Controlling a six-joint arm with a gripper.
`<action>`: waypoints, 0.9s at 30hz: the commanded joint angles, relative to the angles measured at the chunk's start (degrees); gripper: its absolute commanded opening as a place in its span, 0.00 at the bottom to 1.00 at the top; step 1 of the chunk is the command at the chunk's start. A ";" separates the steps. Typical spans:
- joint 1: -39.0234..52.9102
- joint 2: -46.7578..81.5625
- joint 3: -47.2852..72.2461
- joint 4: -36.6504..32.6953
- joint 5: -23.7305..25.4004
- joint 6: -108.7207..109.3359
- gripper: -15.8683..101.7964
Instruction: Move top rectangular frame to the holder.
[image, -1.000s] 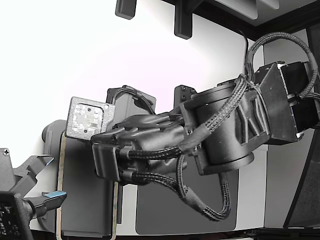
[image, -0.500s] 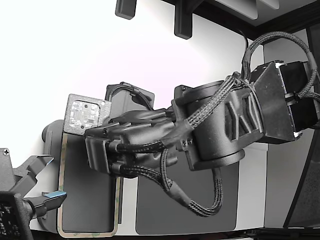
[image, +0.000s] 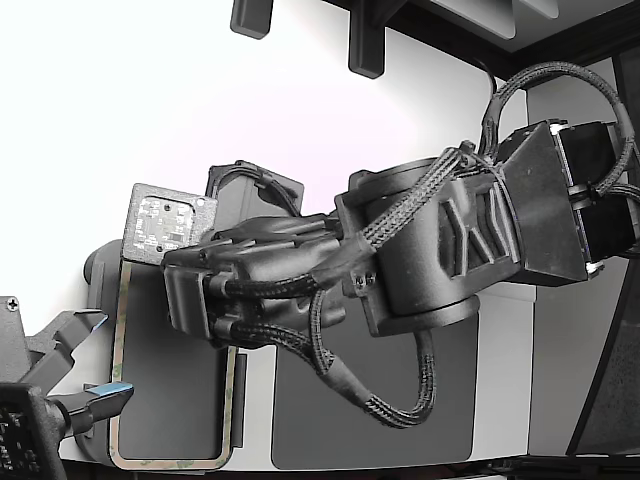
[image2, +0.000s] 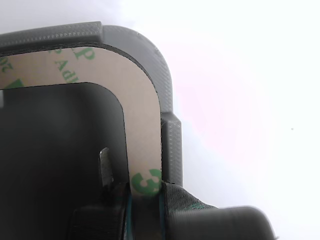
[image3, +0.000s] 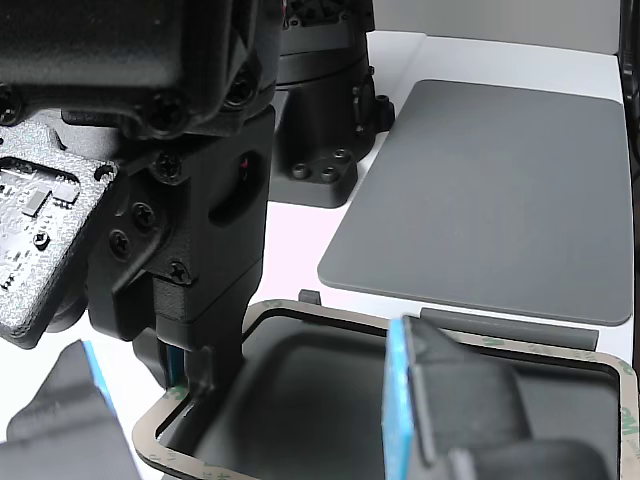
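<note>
Over holder (image2: 167, 70), pincer (image2: 145, 200) clamping frame (image2: 142, 130)

From my exterior view, the big black arm (image: 450, 250) stretches across the white bench (image: 150, 100), reaching toward that view's left. Below its wrist I see the tan frame (image: 118, 350) outlining a dark tray (image: 170, 390). A dark grey mat (image: 400, 410) lies just to the view's right. A second gripper (image: 70, 370) sits idle at lower left.
</note>
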 joint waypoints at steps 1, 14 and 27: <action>-0.97 1.49 -0.62 -0.53 0.18 -0.09 0.05; -1.32 2.11 1.32 -1.93 -0.18 -0.70 0.05; -1.32 2.11 2.20 -2.37 -0.79 -1.14 0.05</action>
